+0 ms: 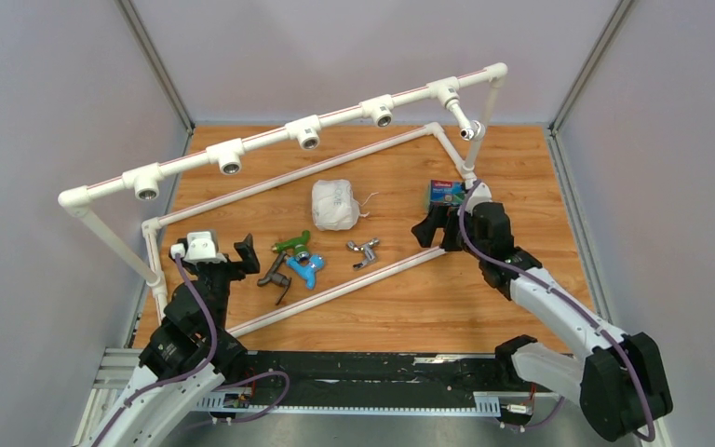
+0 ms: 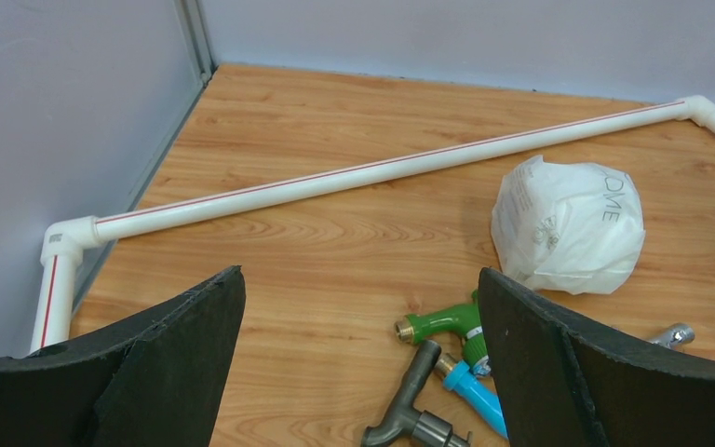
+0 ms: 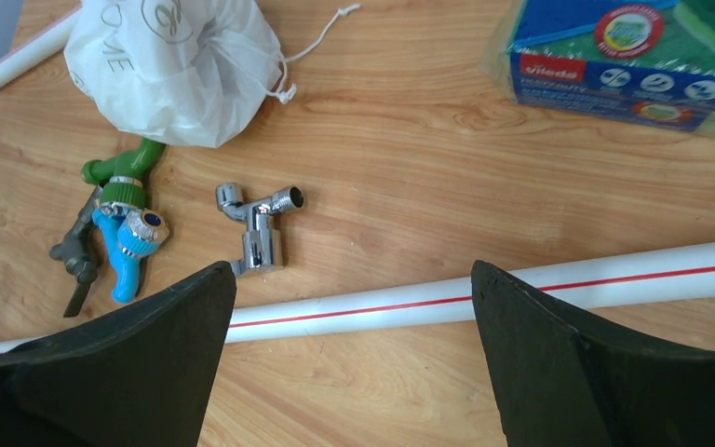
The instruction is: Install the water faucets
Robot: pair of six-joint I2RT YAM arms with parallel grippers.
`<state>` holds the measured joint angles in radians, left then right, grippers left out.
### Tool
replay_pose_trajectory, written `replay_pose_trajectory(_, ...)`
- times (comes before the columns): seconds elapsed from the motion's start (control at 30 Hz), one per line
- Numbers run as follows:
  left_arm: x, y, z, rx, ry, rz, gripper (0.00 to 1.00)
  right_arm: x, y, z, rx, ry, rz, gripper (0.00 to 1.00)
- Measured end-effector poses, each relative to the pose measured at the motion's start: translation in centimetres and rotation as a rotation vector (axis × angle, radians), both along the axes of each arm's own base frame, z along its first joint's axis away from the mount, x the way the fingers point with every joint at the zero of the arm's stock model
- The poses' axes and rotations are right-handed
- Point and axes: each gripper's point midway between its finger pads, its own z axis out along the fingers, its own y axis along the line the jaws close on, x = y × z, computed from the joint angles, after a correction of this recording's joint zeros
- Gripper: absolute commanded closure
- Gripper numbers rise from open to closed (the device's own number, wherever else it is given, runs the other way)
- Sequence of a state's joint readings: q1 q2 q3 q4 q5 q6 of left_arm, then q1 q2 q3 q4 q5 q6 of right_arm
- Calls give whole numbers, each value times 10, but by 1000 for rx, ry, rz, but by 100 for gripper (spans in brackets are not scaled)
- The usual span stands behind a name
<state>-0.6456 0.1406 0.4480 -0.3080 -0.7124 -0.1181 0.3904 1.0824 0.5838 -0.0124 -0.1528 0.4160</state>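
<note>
Both arms are hanging over the wooden table with nothing in their grasp. The left gripper is holding its jaws wide apart near the left end of the white pipe frame, and from where I'm standing the space between its fingers is empty. The right gripper is likewise spread wide and carrying nothing, hovering over the near floor pipe of that frame. Four of the taps are lying loose on the wood inside the frame: the green faucet, the blue faucet and the dark grey faucet are bunched together and touching, close to the left gripper, while the chrome faucet is lying a little apart to their right, just beyond the near pipe. The white faucet is sticking out from the rightmost fitting of the raised rail. A tied white bag is sitting behind the taps, and a sponge pack is lying beside the right gripper.
</note>
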Motion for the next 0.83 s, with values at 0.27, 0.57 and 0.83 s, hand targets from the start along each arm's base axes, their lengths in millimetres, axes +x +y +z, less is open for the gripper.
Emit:
replay_pose_trajectory(0.27, -1, 0, -1, -2, 4, -4, 0, -3, -27, 46, -11, -168, -112, 0)
replay_pose_trajectory(0.57, -3, 3, 1, -15, -10, 5, 0, -4, -57, 66, -35, -251, -259, 0)
replay_pose_trajectory(0.83, -4, 5, 2, -18, -13, 12, 0, -6, -75, 76, -44, -296, -347, 0)
